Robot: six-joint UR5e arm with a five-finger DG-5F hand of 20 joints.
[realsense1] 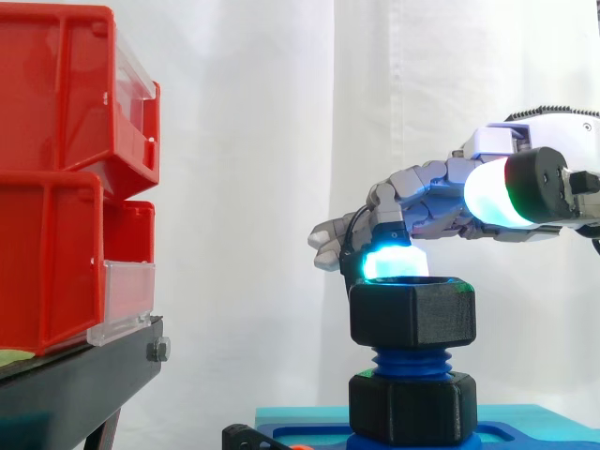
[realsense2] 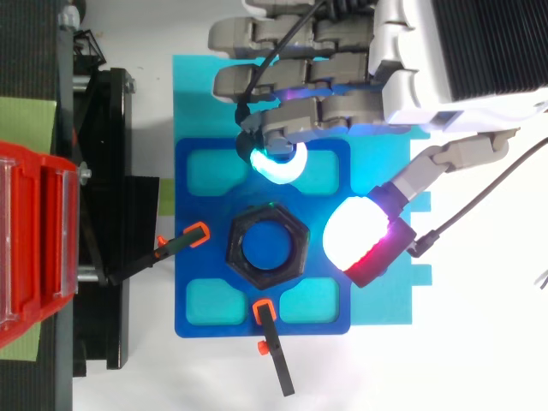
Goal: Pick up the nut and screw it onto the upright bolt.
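From the side, the nut (realsense1: 412, 314) sits level on the top threads of the upright bolt (realsense1: 411, 361), its bore in line with the bolt's vertical axis. My hand (realsense1: 441, 192) reaches in from the right just above it. One glowing fingertip (realsense1: 394, 264) dips to the nut's top rim; I cannot tell if it touches. The thumb is held high and well back, so the hand is spread and pinches nothing.

From above, the nut (realsense2: 267, 216) rings the bolt (realsense2: 267, 248) on the blue plate (realsense2: 197, 257). The fingers (realsense2: 282, 128) lie beyond its far flat and the thumb pad (realsense2: 355, 233) just beside its right corner. The nut therefore lies below and between them, and I judge they must close across opposite flats before turning it.
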